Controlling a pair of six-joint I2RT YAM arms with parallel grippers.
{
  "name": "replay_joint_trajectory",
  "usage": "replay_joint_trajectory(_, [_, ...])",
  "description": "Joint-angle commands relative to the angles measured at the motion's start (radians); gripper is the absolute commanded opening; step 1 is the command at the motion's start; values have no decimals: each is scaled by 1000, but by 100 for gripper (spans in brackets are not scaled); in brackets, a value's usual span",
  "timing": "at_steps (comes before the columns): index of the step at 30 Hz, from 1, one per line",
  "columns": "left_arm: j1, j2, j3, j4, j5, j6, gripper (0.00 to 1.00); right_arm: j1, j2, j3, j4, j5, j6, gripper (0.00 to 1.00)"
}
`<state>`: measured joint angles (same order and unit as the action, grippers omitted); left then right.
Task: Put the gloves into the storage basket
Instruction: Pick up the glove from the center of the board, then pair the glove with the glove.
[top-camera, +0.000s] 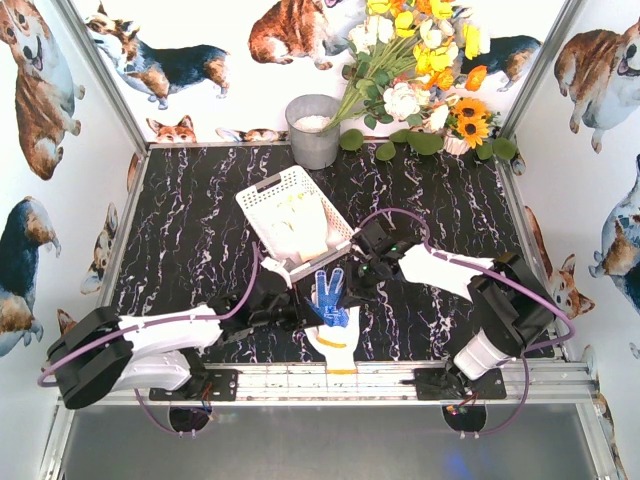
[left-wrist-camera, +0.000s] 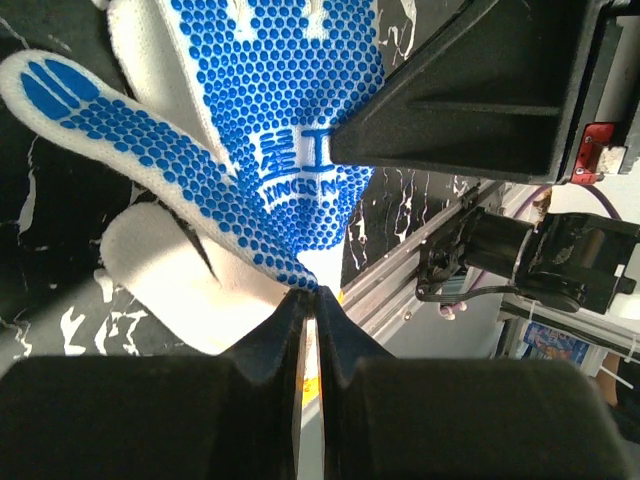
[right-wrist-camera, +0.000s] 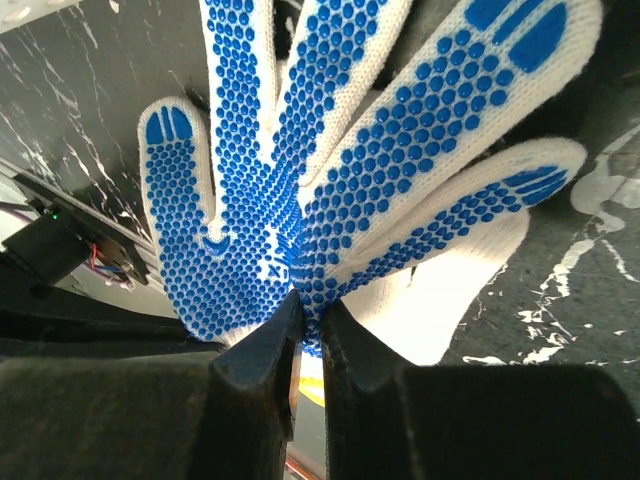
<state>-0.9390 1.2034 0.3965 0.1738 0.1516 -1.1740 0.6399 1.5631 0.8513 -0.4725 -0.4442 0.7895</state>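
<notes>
A blue-dotted glove (top-camera: 330, 295) is held up over the near middle of the table, between both grippers. My left gripper (top-camera: 303, 308) is shut on its edge by the thumb, seen in the left wrist view (left-wrist-camera: 312, 293) with the glove (left-wrist-camera: 290, 120) hanging from the tips. My right gripper (top-camera: 352, 283) is shut on the glove's palm (right-wrist-camera: 330, 200), seen at the jaw tips (right-wrist-camera: 310, 310). A white glove (top-camera: 338, 348) with an orange-yellow cuff lies flat underneath (left-wrist-camera: 170, 290) (right-wrist-camera: 450, 290). The white lattice storage basket (top-camera: 262, 203) sits just behind, with pale gloves inside.
A grey round metal bucket (top-camera: 314, 130) stands at the back, beside a bunch of artificial flowers (top-camera: 420, 80). An aluminium rail (top-camera: 340, 380) runs along the near table edge. The right arm's body (left-wrist-camera: 480, 90) is close to my left gripper.
</notes>
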Motion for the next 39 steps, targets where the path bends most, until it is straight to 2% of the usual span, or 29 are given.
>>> replay_joint_trajectory(1, [-15, -60, -23, -38, 10, -20, 0, 18, -3, 53, 3, -5, -3, 6])
replay_joint_trajectory(12, [-62, -57, 2, -74, 72, -12, 0, 51, -41, 46, -62, -1, -19, 5])
replay_joint_trajectory(22, [-114, -78, -4, -111, 53, -42, 0, 70, -111, 17, -121, 17, -19, 4])
replay_joint_trajectory(32, [-187, -38, 9, -90, 25, -68, 0, 100, -132, -47, -99, 12, 7, 4])
replay_joint_trajectory(39, [-200, -19, 6, -96, 0, -77, 0, 109, -147, -79, -82, 26, 23, 4])
